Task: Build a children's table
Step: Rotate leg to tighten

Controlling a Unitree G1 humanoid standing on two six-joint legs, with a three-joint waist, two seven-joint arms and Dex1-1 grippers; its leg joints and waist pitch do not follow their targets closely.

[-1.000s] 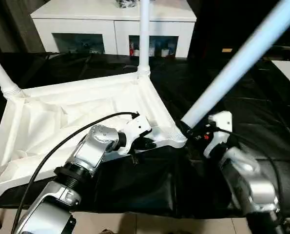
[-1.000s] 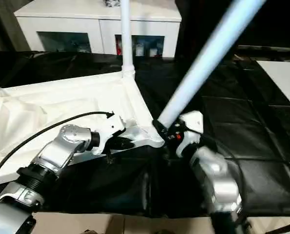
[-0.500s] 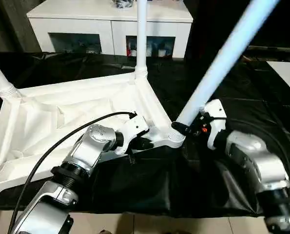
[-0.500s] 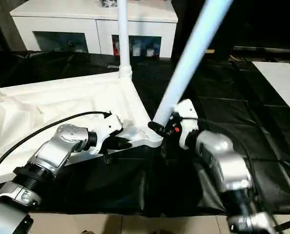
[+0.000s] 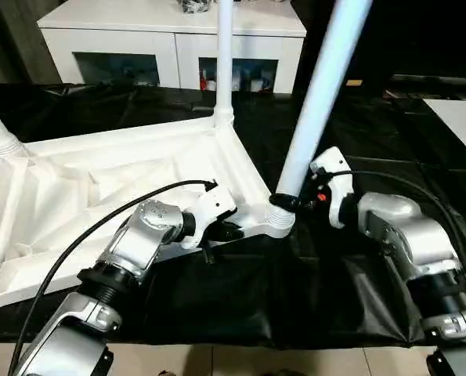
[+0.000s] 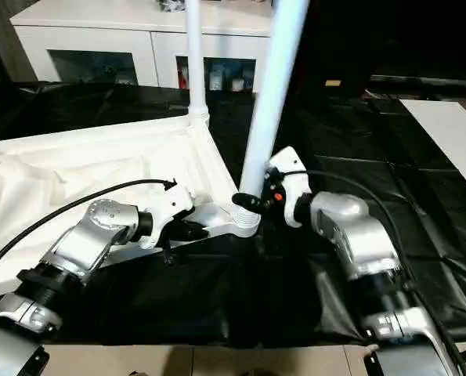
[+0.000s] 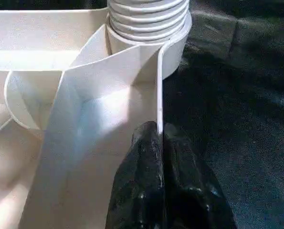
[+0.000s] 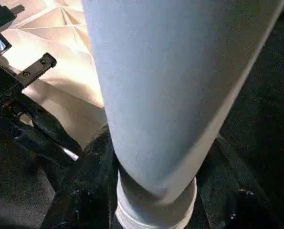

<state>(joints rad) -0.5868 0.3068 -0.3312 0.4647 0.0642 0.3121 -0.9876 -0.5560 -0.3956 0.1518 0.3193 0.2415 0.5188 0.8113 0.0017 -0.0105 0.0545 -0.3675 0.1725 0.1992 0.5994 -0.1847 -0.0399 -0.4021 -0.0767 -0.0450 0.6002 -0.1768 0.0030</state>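
Black sheet (image 5: 358, 141) covers surface; white cabinet (image 5: 178, 39) behind. Left tool (image 7: 160, 143) pinches tabletop (image 5: 123, 164) rim; right tool (image 5: 283, 202) apparently clamps leg (image 5: 315, 94).

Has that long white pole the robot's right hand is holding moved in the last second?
Yes. The leg has swung upright toward the cabinet; its base now sits at the tabletop corner.

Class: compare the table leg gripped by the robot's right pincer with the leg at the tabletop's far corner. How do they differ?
The gripped leg leans, while the far corner leg stands upright. The right pincer clasps the gripped leg at its base; nothing touches the far leg. The gripped leg stands at the near corner, close to the left pincer. Both are white tubes at corner sockets of the upturned tabletop.
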